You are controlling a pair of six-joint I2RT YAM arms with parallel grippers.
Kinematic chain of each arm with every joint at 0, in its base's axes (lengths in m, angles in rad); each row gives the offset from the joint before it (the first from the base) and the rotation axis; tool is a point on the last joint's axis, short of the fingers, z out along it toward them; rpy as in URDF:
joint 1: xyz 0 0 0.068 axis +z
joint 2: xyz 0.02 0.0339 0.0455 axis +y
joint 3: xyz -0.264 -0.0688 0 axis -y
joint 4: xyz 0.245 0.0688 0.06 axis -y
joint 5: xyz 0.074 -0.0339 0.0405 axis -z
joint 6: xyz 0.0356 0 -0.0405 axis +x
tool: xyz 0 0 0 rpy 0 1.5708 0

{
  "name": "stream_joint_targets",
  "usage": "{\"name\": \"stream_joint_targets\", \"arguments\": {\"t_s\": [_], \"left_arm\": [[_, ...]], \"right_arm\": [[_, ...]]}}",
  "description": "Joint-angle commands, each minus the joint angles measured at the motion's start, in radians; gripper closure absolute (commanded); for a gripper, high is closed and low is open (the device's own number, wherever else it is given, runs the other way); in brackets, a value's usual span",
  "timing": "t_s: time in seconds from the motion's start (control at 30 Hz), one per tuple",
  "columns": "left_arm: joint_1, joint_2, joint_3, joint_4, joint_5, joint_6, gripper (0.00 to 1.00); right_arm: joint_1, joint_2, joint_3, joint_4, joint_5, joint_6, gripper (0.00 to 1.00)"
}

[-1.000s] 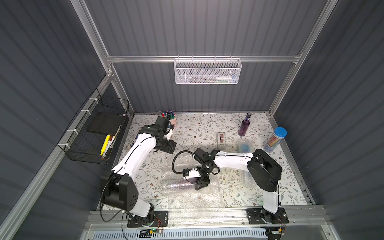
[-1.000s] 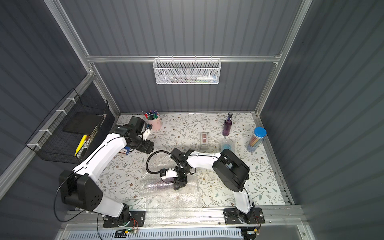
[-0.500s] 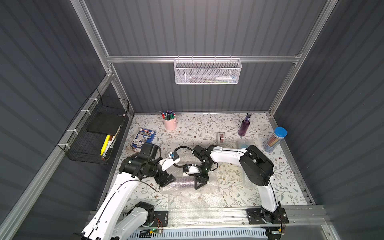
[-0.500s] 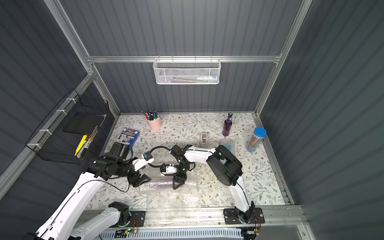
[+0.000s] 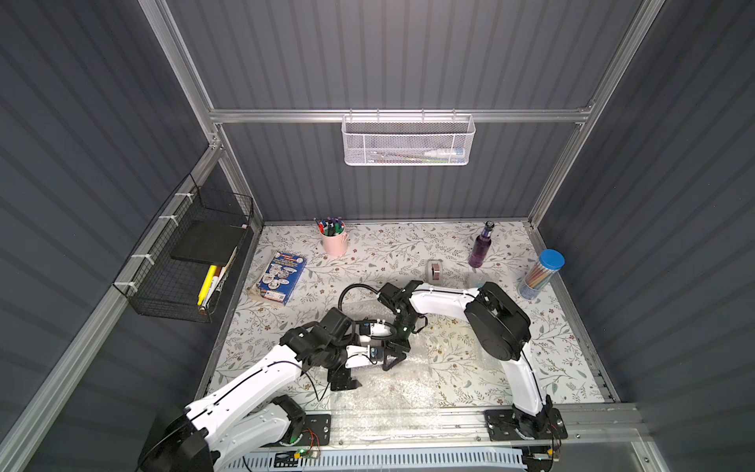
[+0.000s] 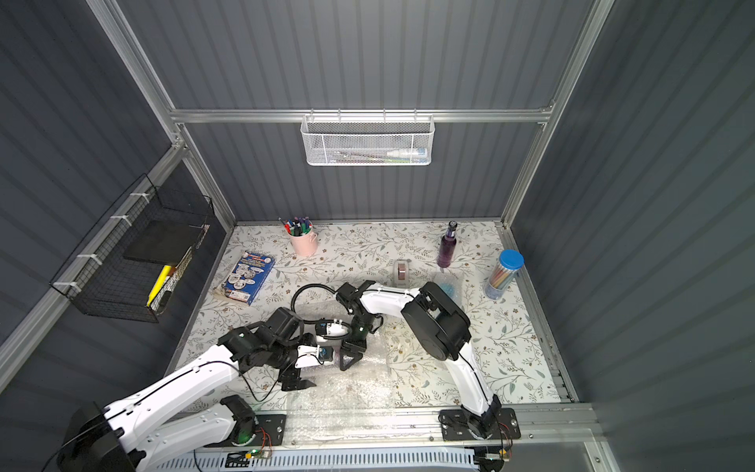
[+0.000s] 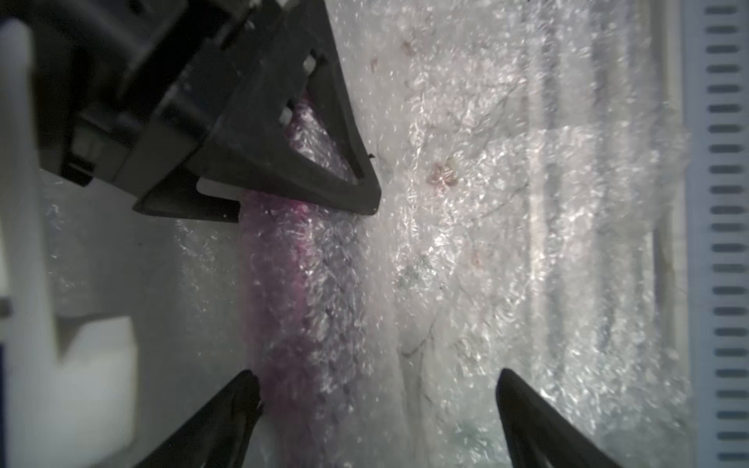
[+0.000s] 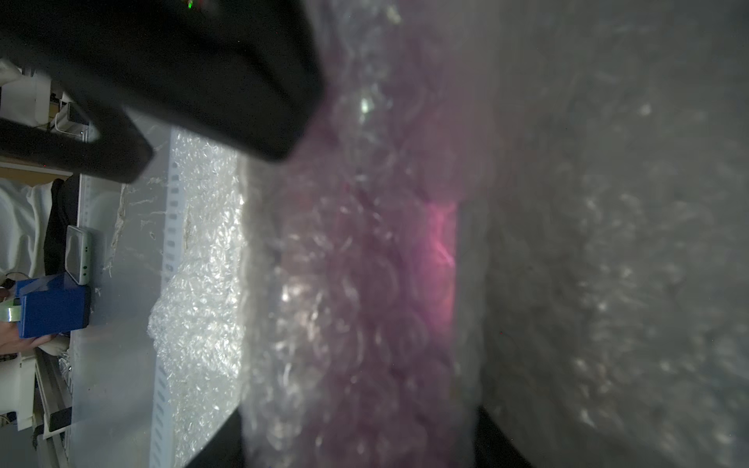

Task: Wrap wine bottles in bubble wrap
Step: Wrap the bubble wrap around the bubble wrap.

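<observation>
Right gripper: squeezing the wrapped purple bottle.
Left gripper: wide open, empty, beside that bottle.
Danger: bubble wrap unrolling.
Why: only one gripper holding.

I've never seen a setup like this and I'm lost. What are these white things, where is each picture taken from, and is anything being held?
They are robot arms, left and right, mounted at the front of a flowered table. Each ends in a two-fingered gripper. The two wide pictures come from two cameras overhead, and the two close-ups come from cameras on the arms' wrists. On the table are bubble wrap, a standing purple bottle, a tape dispenser, a pink cup of markers, a pencil tube and a blue box. The right gripper clamps a wrapped bottle, which is purple too. The left gripper is open over the wrap, holding nothing.
</observation>
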Motion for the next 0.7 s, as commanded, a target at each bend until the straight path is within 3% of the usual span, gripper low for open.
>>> {"name": "stream_joint_targets", "arguments": {"t_s": [0.0, 0.1, 0.37, 0.5, 0.67], "left_arm": [[-0.022, 0.065, -0.029, 0.143, -0.101, 0.003, 0.16], [-0.036, 0.103, -0.043, 0.231, -0.218, -0.005, 0.24], [-0.046, 0.159, -0.074, 0.302, -0.256, 0.019, 0.23], [-0.05, 0.21, -0.064, 0.308, -0.325, 0.028, 0.31], [-0.051, 0.23, -0.048, 0.287, -0.336, 0.02, 0.45]], "right_arm": [[0.005, 0.043, -0.003, -0.061, -0.017, -0.032, 0.44], [0.006, 0.047, -0.007, -0.057, -0.022, -0.03, 0.43], [0.005, 0.056, -0.003, -0.061, -0.044, -0.037, 0.43], [0.006, 0.061, 0.001, -0.068, -0.058, -0.036, 0.42], [0.002, 0.031, -0.008, -0.063, -0.049, -0.032, 0.33]]}}
